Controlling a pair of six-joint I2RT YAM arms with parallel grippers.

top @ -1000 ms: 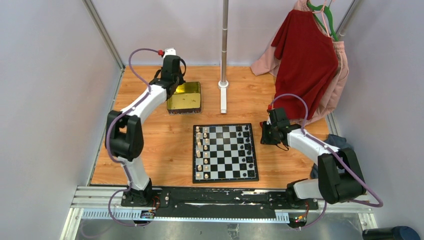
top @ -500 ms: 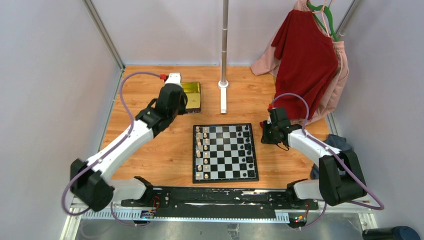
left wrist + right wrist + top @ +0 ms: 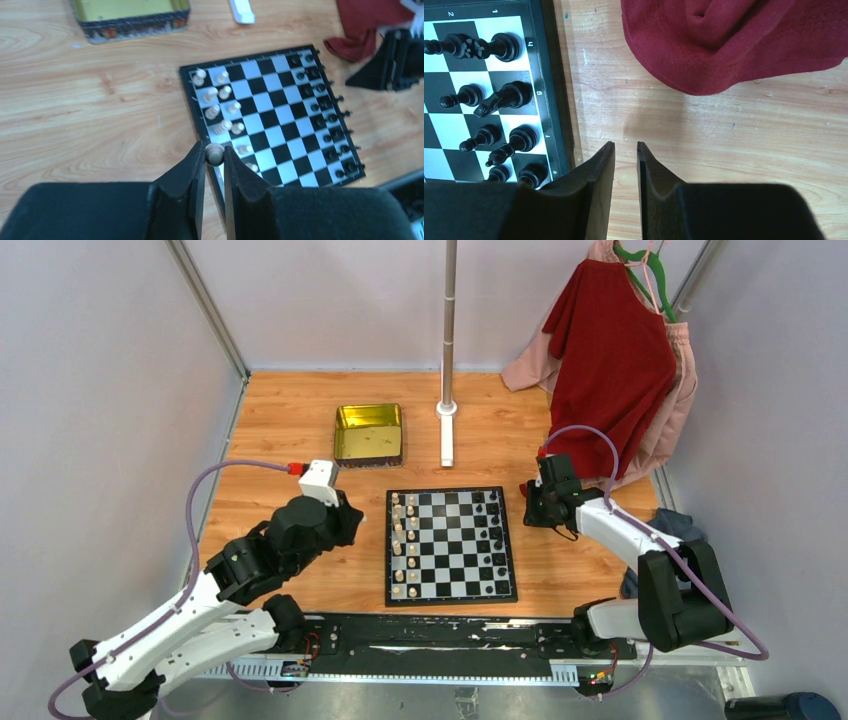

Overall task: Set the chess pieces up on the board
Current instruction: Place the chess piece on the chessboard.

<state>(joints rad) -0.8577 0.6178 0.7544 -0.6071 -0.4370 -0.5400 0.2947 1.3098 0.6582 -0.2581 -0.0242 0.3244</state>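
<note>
Gripping a cream chess piece (image 3: 214, 155) in left tool (image 3: 214, 149), at edge of the board (image 3: 280, 101), right tool (image 3: 626, 146) parted, empty

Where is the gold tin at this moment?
In the top view the gold tin sits beyond the far left corner of the board, left of the pole base.

We see the board (image 3: 452, 545) in black and white checks with a dark border; its chess pieces (image 3: 398, 536) are pale cream and black. The tin (image 3: 368, 418) is gold, the cloth (image 3: 610, 360) dark red.
</note>
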